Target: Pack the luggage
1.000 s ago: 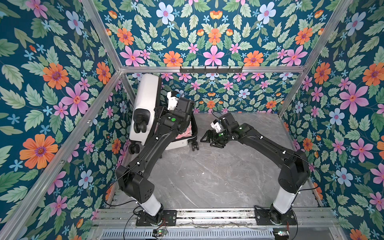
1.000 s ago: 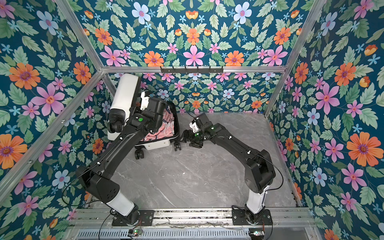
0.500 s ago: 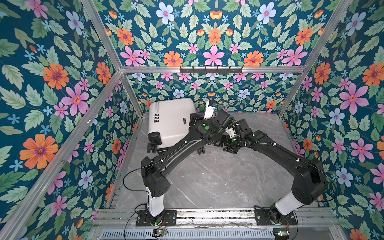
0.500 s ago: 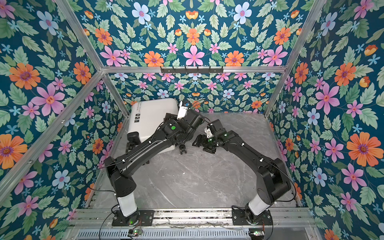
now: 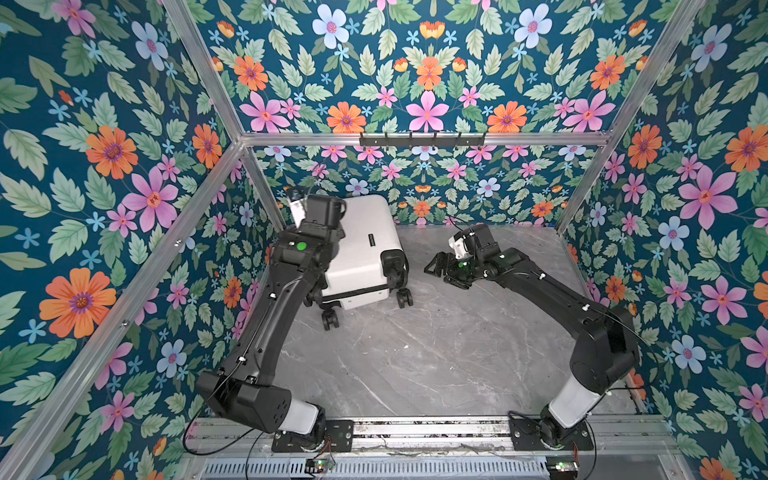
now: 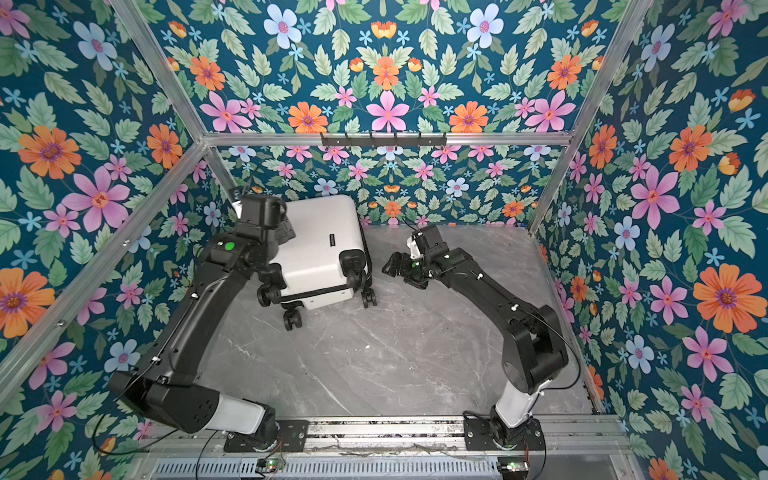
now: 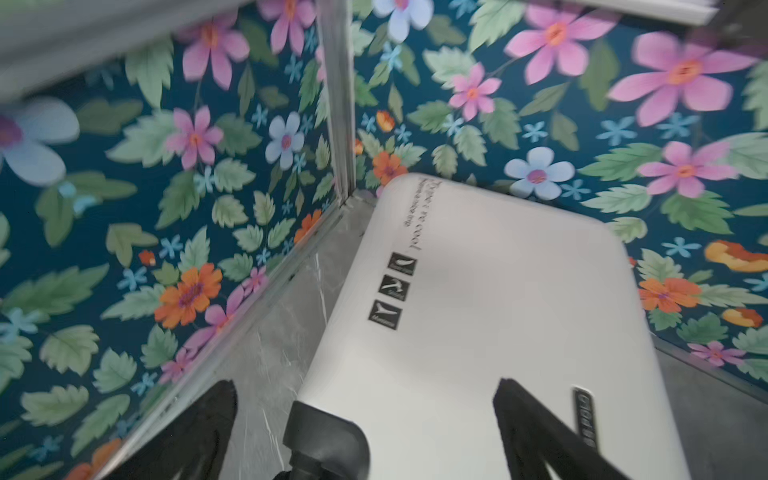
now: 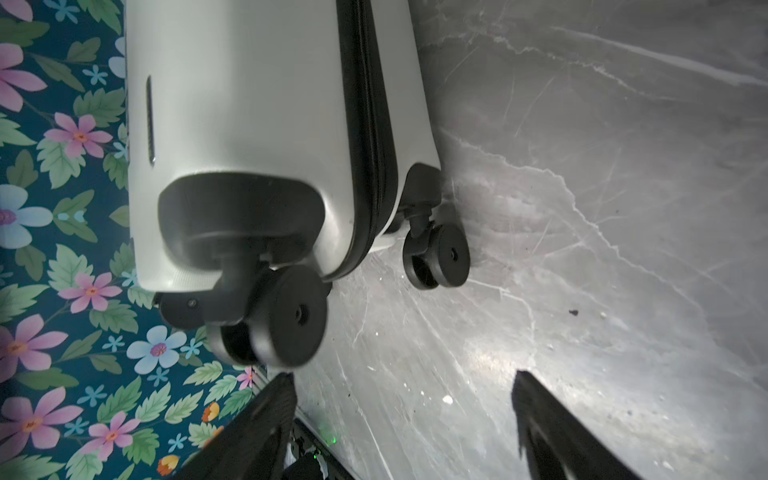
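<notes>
Luggage [image 5: 360, 253]: white hard-shell suitcase, closed, flat on tabletop [image 5: 415, 357], back-left corner. Left tool [image 7: 365, 395]: spread wide above it, empty. Right tool [image 8: 403, 376]: spread wide, empty, near wheels [image 5: 405, 297], apart. Likely step: zipping; press down from above, work zipper band [image 8: 365, 124] slowly. Long axis back-to-front; 4 wheels face front.
</notes>
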`<act>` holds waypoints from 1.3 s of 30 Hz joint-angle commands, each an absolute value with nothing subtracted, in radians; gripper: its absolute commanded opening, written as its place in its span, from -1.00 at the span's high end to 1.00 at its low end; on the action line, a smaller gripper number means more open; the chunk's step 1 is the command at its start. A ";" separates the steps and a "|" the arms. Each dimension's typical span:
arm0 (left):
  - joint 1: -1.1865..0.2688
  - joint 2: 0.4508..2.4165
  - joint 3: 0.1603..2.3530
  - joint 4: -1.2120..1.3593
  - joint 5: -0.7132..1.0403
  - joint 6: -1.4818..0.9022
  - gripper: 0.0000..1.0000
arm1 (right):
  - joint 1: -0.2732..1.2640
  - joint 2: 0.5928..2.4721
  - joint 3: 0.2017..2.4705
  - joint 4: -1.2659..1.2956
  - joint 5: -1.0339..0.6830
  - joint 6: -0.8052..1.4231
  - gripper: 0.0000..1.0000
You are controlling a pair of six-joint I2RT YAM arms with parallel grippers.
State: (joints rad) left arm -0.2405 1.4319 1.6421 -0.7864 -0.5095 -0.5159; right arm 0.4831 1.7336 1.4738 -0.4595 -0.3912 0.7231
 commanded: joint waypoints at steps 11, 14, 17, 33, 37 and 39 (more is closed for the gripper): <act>0.313 1.419 1.215 -0.497 0.164 -0.752 -0.99 | 0.458 2.006 1.727 -0.384 -0.388 0.899 -0.65; 0.371 1.497 1.202 -0.439 0.241 -0.773 -0.99 | 0.446 2.081 1.794 -0.382 -0.419 0.932 -0.63; 0.404 1.593 1.197 -0.340 0.324 -0.802 -0.98 | 0.430 2.119 1.775 -0.251 -0.450 1.000 -0.62; 0.309 1.901 1.228 0.098 0.571 -0.934 -0.92 | 0.409 2.565 2.073 0.216 -0.565 1.376 -0.51; 0.265 1.933 1.252 0.086 0.573 -0.920 -0.92 | 0.421 2.646 2.194 0.194 -0.577 1.384 -0.49; 0.239 1.952 1.279 0.046 0.574 -0.887 -0.90 | 0.430 2.658 2.204 0.205 -0.582 1.388 -0.47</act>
